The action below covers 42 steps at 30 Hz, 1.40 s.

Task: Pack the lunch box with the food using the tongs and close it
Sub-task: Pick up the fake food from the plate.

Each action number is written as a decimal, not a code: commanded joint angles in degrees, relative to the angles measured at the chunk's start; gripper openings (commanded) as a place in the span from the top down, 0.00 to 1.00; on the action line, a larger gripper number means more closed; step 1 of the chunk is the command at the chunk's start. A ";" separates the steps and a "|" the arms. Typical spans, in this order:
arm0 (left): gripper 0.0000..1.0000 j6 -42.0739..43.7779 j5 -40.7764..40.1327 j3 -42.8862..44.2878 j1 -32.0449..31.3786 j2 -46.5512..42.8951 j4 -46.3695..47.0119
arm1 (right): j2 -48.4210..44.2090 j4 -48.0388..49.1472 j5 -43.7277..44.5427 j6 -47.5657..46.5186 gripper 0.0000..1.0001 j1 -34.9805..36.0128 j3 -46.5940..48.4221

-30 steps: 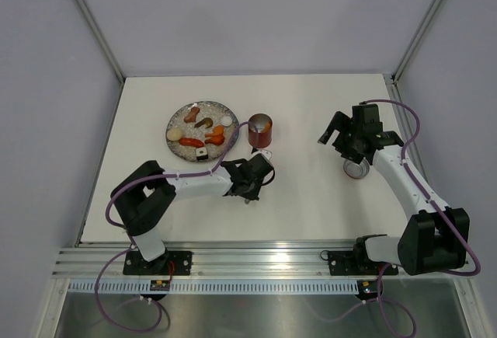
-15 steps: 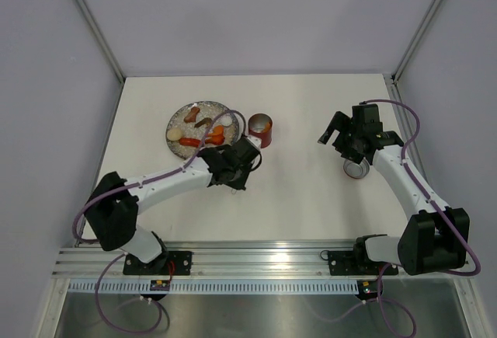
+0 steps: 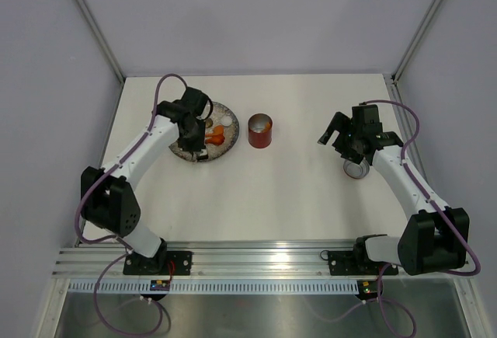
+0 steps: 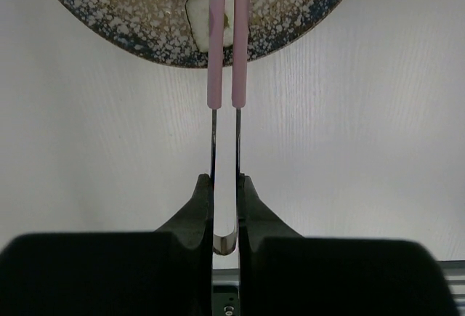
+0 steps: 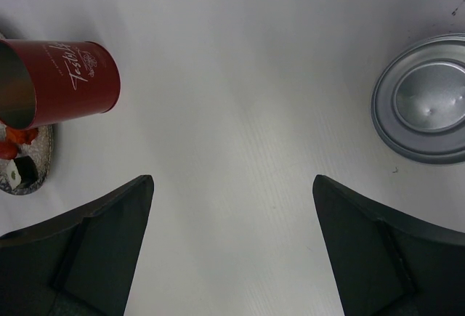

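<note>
My left gripper [image 4: 226, 185] is shut on the slim pale pink tongs [image 4: 216, 54], whose two arms run nearly parallel out over the rim of the speckled plate [image 4: 109, 11]. A white piece of food [image 4: 195, 22] lies under them, with a red piece beyond. In the top view the left gripper [image 3: 196, 137] hangs over the plate [image 3: 233, 142], hiding part of the food [image 3: 217, 137]. The red lunch box [image 3: 260, 130] stands open to the plate's right. Its lid [image 5: 425, 98] lies silver side up. My right gripper [image 5: 231, 179] is open, holding nothing.
In the top view the right gripper [image 3: 332, 130] hovers at the table's right, just above the lid [image 3: 356, 169]. The lunch box [image 5: 62, 83] shows at the right wrist view's upper left. White walls close in the back and sides; the aluminium rail runs along the near edge.
My left arm has swung the tongs from the table's middle, in front of the lunch box, up and left to over the plate. The right arm has not moved.
</note>
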 commanded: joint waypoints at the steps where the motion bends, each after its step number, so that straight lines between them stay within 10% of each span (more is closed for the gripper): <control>1: 1.00 2.79 -0.97 6.80 1.95 4.51 -3.48 | -1.82 1.00 -0.11 0.06 0.00 0.10 0.11; 14: 1.00 4.55 -10.29 29.13 8.63 26.57 -8.66 | -2.26 0.65 -1.17 0.67 0.00 0.10 0.38; 42: 1.00 8.33 -3.44 24.57 9.25 33.35 -4.62 | 0.29 1.18 -2.05 0.58 0.01 0.10 1.43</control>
